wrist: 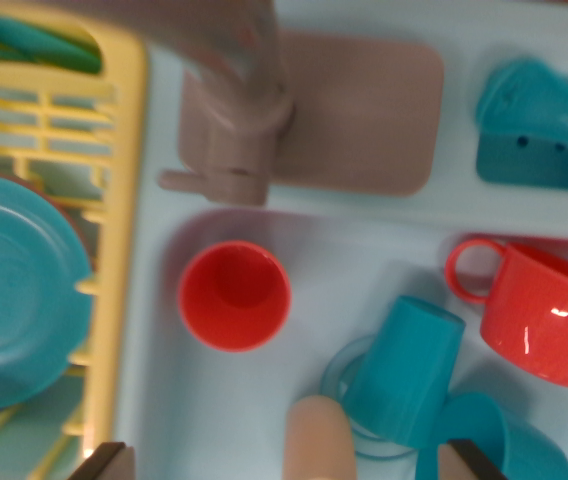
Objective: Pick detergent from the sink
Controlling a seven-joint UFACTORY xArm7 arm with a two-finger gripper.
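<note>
The pale blue sink (344,255) fills the middle of the wrist view. At the bottom centre a pale pink rounded object (316,440) pokes up; it looks like the top of the detergent bottle, and most of it is cut off by the frame edge. My gripper (289,464) is open. Its dark fingertips (104,462) show only at the bottom edge, one on the wrist view's left and one on the right. The pink object stands between them, untouched and nearer the right one.
In the sink are an upright red cup (234,295), a tilted teal cup (404,370) on a teal saucer (336,372), another teal cup (499,440) and a red mug (544,315). A mauve faucet (239,130) stands above. A yellow rack (114,200) with a teal plate (14,290) is left.
</note>
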